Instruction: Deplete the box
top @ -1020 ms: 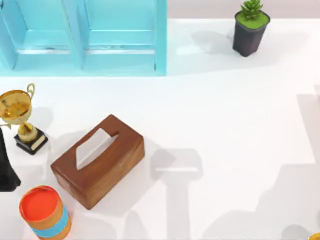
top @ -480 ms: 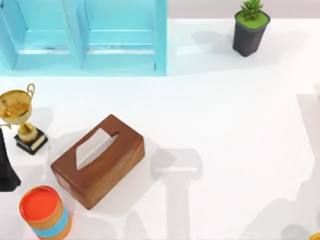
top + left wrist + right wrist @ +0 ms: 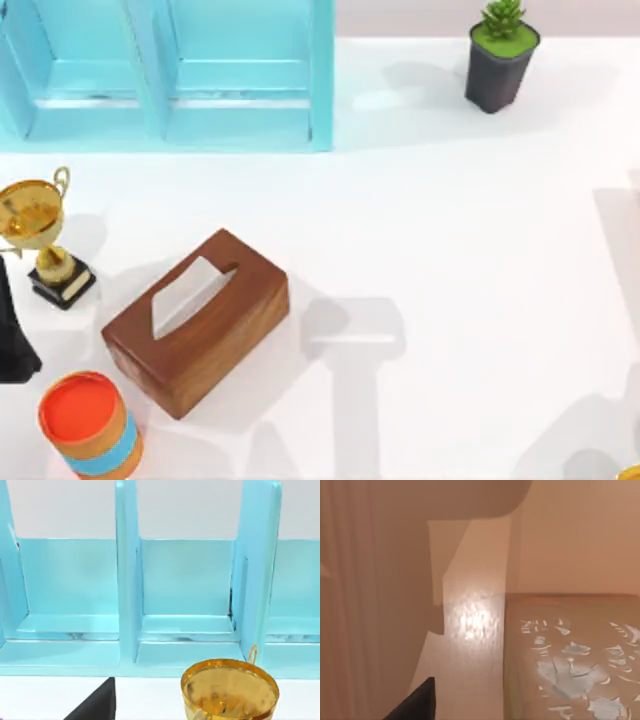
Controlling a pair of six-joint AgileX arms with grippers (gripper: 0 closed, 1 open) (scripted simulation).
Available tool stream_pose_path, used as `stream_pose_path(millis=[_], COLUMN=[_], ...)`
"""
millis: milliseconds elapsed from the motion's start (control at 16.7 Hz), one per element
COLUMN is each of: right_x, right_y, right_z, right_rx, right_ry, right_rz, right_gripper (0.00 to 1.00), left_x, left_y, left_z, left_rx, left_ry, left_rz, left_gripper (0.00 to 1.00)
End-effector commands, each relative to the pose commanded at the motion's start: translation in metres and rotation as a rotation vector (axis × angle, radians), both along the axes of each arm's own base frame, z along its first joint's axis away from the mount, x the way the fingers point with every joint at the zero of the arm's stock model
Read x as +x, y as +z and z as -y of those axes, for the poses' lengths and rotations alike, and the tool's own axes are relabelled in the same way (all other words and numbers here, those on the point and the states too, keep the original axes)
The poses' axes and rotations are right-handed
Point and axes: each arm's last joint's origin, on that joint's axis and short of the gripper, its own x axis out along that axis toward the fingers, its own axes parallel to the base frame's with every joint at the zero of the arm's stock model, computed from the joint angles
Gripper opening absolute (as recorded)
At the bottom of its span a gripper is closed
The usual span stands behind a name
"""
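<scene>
Tissue box right of dark left arm, end effector seemingly hidden

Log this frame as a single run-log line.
box: wooden tissue box closed, tissue in slot | left arm: table's left edge, by trophy | contact: none

Smooth wooden tissue box, white paper tissue, glossy gold trophy
</scene>
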Motion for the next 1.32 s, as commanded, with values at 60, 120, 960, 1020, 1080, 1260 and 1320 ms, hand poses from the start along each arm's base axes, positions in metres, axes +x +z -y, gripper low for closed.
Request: stream_pose_path(millis=[60, 120, 960, 1020, 1080, 1260, 1320], right_x=[0.0000, 0.0000, 0.0000, 0.0000, 0.0000, 0.0000, -0.0001], right_y=[0.0000, 0.0000, 0.0000, 0.0000, 0.0000, 0.0000, 0.0007], right_z=[0.0000, 0.0000, 0.0000, 0.0000, 0.0000, 0.0000, 0.0002], right_rx=[0.000, 0.000, 0.000, 0.000, 0.000, 0.000, -0.002], right_ry=[0.000, 0.000, 0.000, 0.000, 0.000, 0.000, -0.002], right_rz=[0.000, 0.000, 0.000, 0.000, 0.000, 0.000, 0.002], right_gripper=[0.92, 0.85, 0.00, 0.00, 0.00, 0.00, 0.00], left_x=[0.0000, 0.0000, 0.0000, 0.0000, 0.0000, 0.0000, 0.0000], left_y=[0.0000, 0.0000, 0.0000, 0.0000, 0.0000, 0.0000, 0.0000], left_z=[0.0000, 0.0000, 0.0000, 0.0000, 0.0000, 0.0000, 0.0000], left_rx=[0.000, 0.000, 0.000, 0.000, 0.000, 0.000, 0.000], left_ry=[0.000, 0.000, 0.000, 0.000, 0.000, 0.000, 0.000], left_rz=[0.000, 0.000, 0.000, 0.000, 0.000, 0.000, 0.000], left_gripper=[1.00, 1.00, 1.00, 1.00, 1.00, 1.00, 1.00])
